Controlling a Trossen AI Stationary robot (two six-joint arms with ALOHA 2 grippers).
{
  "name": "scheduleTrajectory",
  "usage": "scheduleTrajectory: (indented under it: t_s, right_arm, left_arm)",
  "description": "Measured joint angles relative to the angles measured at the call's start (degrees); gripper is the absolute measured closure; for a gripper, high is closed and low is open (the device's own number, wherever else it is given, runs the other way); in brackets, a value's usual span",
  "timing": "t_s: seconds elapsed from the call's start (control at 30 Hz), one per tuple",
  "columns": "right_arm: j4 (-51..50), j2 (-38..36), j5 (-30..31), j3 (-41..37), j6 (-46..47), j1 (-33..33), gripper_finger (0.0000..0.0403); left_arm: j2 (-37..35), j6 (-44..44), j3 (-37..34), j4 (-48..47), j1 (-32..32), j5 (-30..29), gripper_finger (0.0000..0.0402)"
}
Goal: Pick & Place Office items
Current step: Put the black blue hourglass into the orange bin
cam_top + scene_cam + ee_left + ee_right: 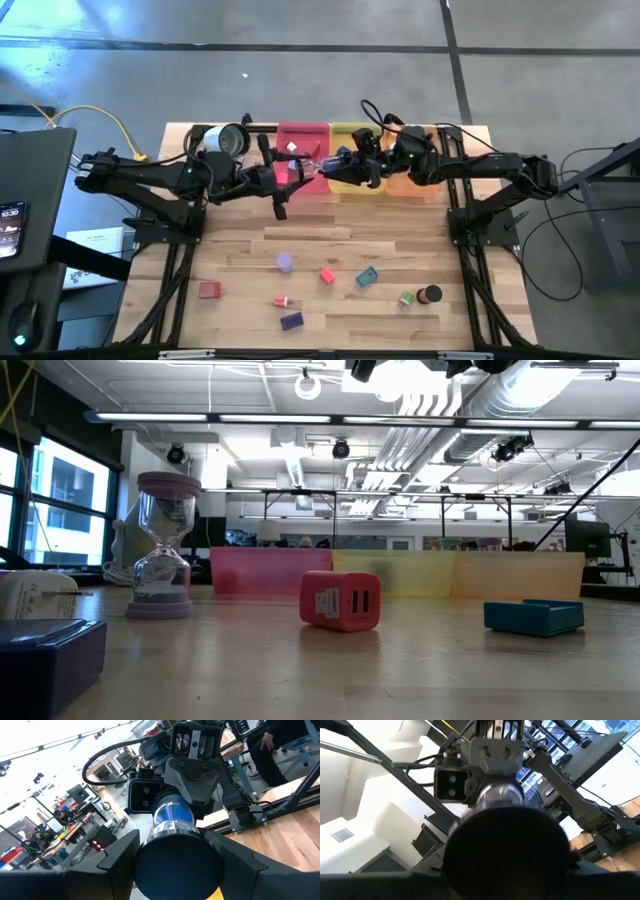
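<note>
A sand timer (325, 165) with black end caps and a blue-and-clear middle hangs level above the pink tray (303, 140) and the yellow tray (348, 135). My left gripper (305, 170) is opening at its left end and my right gripper (345, 163) is closing on its right end. On the near half of the table lie loose office items: a lavender cylinder (285, 262), a red block (327, 275), a teal block (367, 277), another red block (209, 290), a purple block (291, 321) and a black disc (431, 295). My left gripper has the timer's black end cap (177, 865) between its two fingers, coming level from the table's left, along the timer. The timer lies level, lifted clear of the trays. My right gripper has the other black end cap (507, 850) between its fingers, coming nearly level from the table's right. In the left wrist view its fingers (192, 775) close round the far end of the blue middle (172, 812).
An orange tray (405, 182) stands beside the yellow one at the far edge. A round silver-and-white object (228, 138) sits at the far left. The low view shows a pink sand timer (165, 545) upright, a red block (340, 600) and a teal block (533, 616).
</note>
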Motion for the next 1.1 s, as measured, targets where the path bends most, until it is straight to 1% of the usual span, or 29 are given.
scheduleTrajectory:
  t_s: [0.1, 0.2, 0.33, 0.43, 0.47, 0.53, 0.7, 0.77, 0.87, 0.97, 1.1]
  right_arm:
    - [0.0, 0.0, -0.2, 0.0, -0.1, 0.0, 0.0251]
    - [0.0, 0.0, -0.4, 0.0, -0.2, 0.0, 0.0278]
    - [0.0, 0.0, -1.3, 0.0, -1.5, 0.0, 0.0342]
    - [0.0, 0.0, -0.5, 0.0, -1.5, 0.0, 0.0385]
    - [0.0, 0.0, -0.1, 0.0, -2.0, 0.0, 0.0393]
    - [0.0, 0.0, 0.7, 0.0, -3.5, 0.0, 0.0398]
    - [0.0, 0.0, 0.8, 0.0, -3.8, 0.0, 0.0380]
    - [0.0, 0.0, -0.5, 0.0, -3.8, 0.0, 0.0370]
    - [0.0, 0.0, -4.3, 0.0, -4.4, 0.0, 0.0348]
    - [-0.1, 0.0, -7.3, 0.0, -4.5, 0.0, 0.0313]
    - [-0.1, 0.0, -8.9, 0.0, -6.0, 0.0, 0.0250]
  left_arm:
    - [0.0, 0.4, 0.0, 0.6, -0.5, -0.5, 0.0182]
    - [0.0, -1.6, 0.0, 0.6, -0.5, -0.5, 0.0181]
    - [0.0, -2.9, 0.0, 0.5, -0.6, -1.3, 0.0180]
    - [0.0, -2.9, 0.0, 0.4, -0.6, -1.3, 0.0180]
    - [0.0, -2.8, 0.0, 0.4, -0.6, -1.3, 0.0180]
    - [0.0, -2.5, 0.0, 0.4, -0.6, -1.3, 0.0180]
    - [0.0, -2.4, 0.0, 0.3, -0.6, -1.5, 0.0179]
    - [0.0, -2.4, 0.0, 0.2, -0.6, -1.5, 0.0179]
    - [-0.3, -2.5, 0.0, -1.8, -0.6, -2.9, 0.0179]
    - [-0.9, -5.9, 0.0, -6.2, -0.6, -4.5, 0.0179]
    - [-2.1, -15.2, 0.0, -13.7, -0.6, -4.3, 0.0179]
